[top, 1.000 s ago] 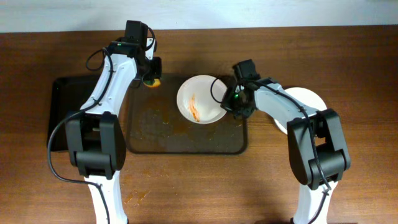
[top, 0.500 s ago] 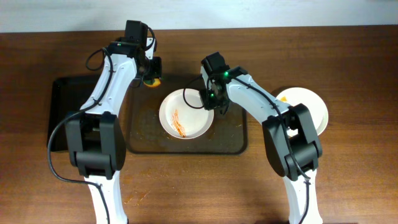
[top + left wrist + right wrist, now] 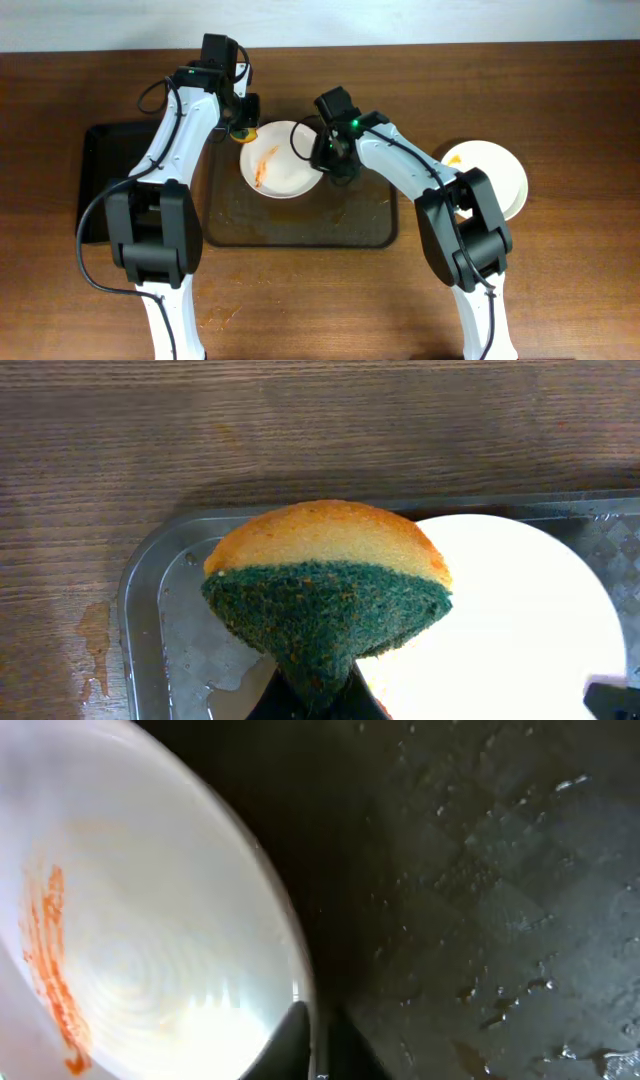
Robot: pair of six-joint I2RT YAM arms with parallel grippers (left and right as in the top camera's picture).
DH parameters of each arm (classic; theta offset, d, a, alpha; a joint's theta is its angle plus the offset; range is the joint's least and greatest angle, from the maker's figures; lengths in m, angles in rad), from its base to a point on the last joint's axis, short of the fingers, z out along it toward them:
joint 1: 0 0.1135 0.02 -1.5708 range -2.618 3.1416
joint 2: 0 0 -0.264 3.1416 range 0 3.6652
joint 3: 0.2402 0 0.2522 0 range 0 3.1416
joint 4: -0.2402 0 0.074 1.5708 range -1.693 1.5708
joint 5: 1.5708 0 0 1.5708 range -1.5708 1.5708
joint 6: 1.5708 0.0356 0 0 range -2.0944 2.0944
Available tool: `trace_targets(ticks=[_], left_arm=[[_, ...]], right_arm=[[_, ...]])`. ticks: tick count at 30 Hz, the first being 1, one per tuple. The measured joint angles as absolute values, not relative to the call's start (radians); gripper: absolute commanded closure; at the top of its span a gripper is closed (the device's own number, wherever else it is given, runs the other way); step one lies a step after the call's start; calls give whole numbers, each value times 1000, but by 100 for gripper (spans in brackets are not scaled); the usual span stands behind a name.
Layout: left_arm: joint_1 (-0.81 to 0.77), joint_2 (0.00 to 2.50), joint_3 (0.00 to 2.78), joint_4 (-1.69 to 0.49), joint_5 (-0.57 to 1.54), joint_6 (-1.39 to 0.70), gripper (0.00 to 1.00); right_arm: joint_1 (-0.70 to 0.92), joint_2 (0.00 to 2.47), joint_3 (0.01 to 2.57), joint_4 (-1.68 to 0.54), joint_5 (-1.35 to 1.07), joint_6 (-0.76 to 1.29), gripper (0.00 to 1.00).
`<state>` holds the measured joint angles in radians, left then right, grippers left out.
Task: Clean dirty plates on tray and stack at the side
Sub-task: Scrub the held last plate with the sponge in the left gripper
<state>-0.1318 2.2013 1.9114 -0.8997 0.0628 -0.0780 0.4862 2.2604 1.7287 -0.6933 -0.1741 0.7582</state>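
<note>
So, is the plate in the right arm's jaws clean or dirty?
Dirty: an orange-red streak shows inside the plate in the overhead and right wrist views.

Overhead: fixed, straight down, far out, only part of the table (image 3: 560,290) in frame. Left wrist: close, angled down past the sponge (image 3: 330,580) onto a tray (image 3: 140,610) corner. Right wrist: closest, almost on the plate (image 3: 150,920) rim, tray floor behind. All three share that plate and tray.

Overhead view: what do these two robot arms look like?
Both the left arm and right arm have white tubular links joined by black joints. A thin black cable loops beside the left one, and a small green light glows near the right wrist.
</note>
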Motion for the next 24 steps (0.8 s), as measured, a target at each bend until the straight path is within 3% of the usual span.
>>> trace_targets(ticks=[5, 13, 16, 20, 24], left_arm=[[-132, 2201, 1832, -879, 67, -65, 99], [-161, 2193, 1592, -648, 212, 196, 99], [-178, 2176, 1571, -697, 203, 201, 100], [-178, 2167, 1559, -826, 350, 240, 99], [-180, 2168, 1541, -597, 281, 170, 100]], right_arm=[[486, 2260, 1729, -693, -174, 744, 96], [486, 2261, 1729, -683, -178, 713, 96], [486, 2262, 1729, -683, -178, 702, 96], [486, 2262, 1729, -683, -178, 699, 96], [486, 2262, 1729, -680, -178, 699, 96]])
